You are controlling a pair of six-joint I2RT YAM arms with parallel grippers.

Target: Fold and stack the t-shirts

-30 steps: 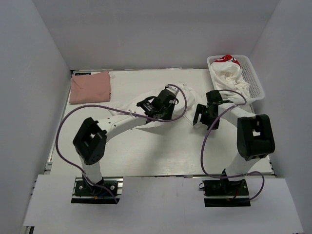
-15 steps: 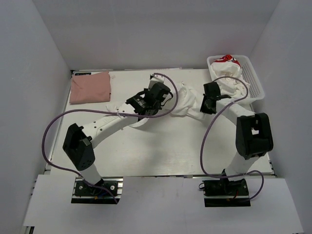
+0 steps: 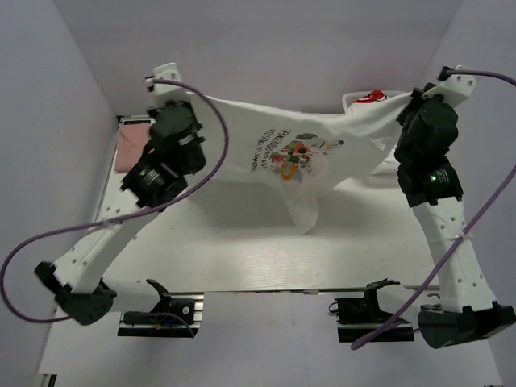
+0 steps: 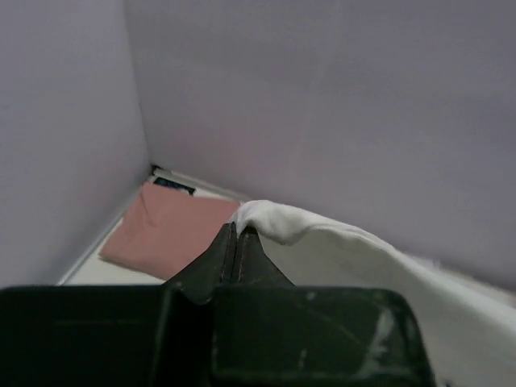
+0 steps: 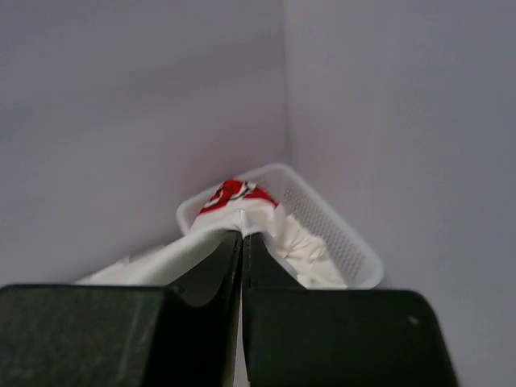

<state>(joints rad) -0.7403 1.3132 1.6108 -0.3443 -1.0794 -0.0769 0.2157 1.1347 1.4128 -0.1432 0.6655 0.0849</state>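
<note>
White cotton, cartoon print facing up: the tee [image 3: 294, 153] hangs stretched in the air over the table [image 3: 242, 250]. My left gripper [image 4: 239, 234] is pinched shut on one top corner, my right gripper [image 5: 241, 236] on the other. Far left, the pink tee [image 4: 169, 235] lies folded. Far right, the basket [image 5: 339, 242] holds a red-printed tee [image 5: 232, 192].
</note>
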